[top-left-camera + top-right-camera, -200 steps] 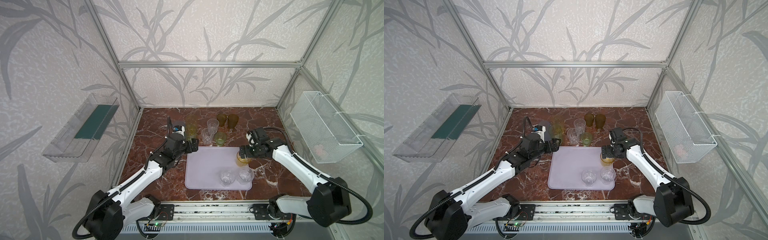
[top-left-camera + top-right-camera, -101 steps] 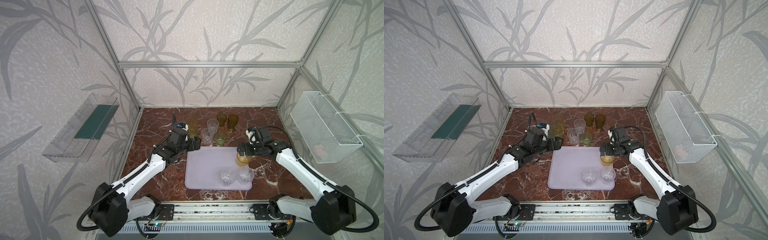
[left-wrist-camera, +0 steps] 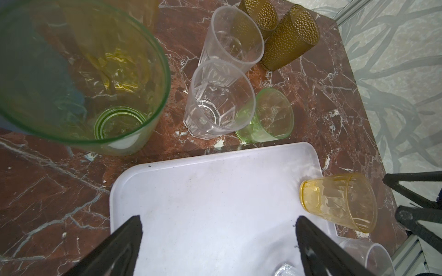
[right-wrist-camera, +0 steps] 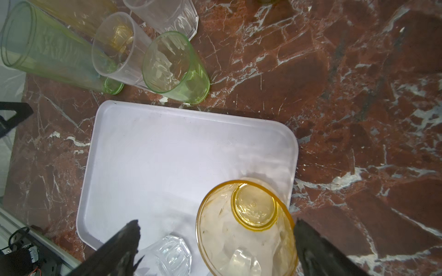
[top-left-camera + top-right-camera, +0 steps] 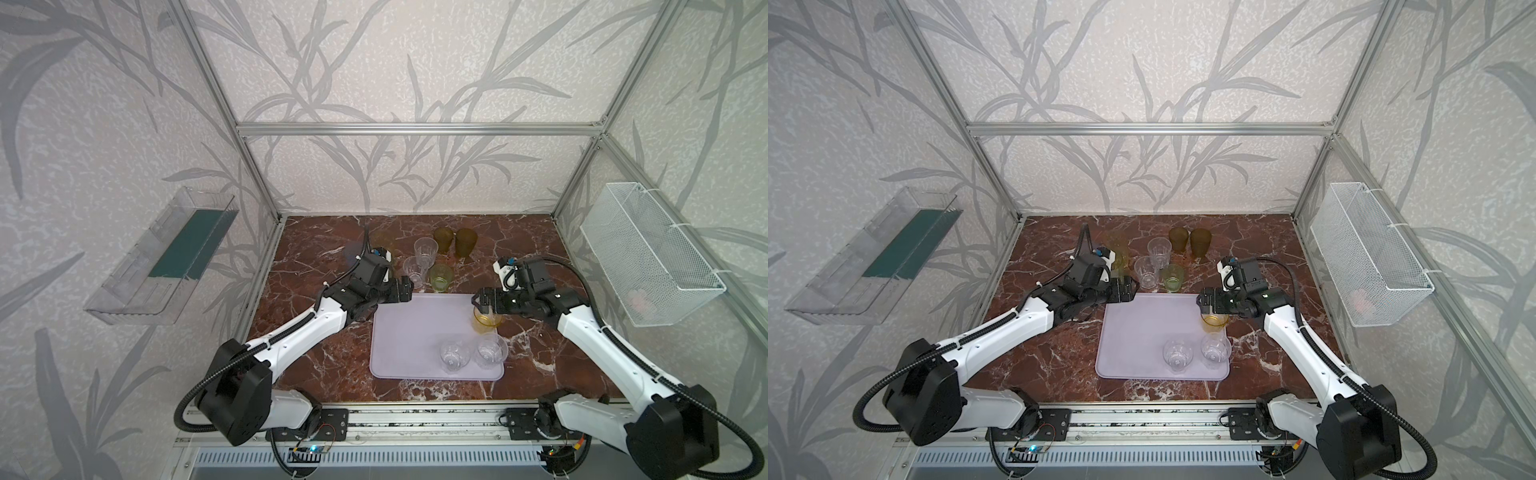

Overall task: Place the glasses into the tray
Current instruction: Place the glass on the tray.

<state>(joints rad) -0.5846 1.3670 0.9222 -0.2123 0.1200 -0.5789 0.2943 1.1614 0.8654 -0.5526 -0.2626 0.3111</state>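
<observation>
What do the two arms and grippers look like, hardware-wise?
Both alike: left arm and right arm have white link shells, black joint housings, bulky black shoulder blocks and black corrugated hoses. The left gripper and right gripper are black, with flat fingers tapering to points.

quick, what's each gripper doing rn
left gripper: open, holding nothing
right gripper: open, over the yellow glass on the tray, not gripping it

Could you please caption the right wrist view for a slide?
Open right gripper over a yellow tumbler on the lilac tray; short green glass beyond it.
</observation>
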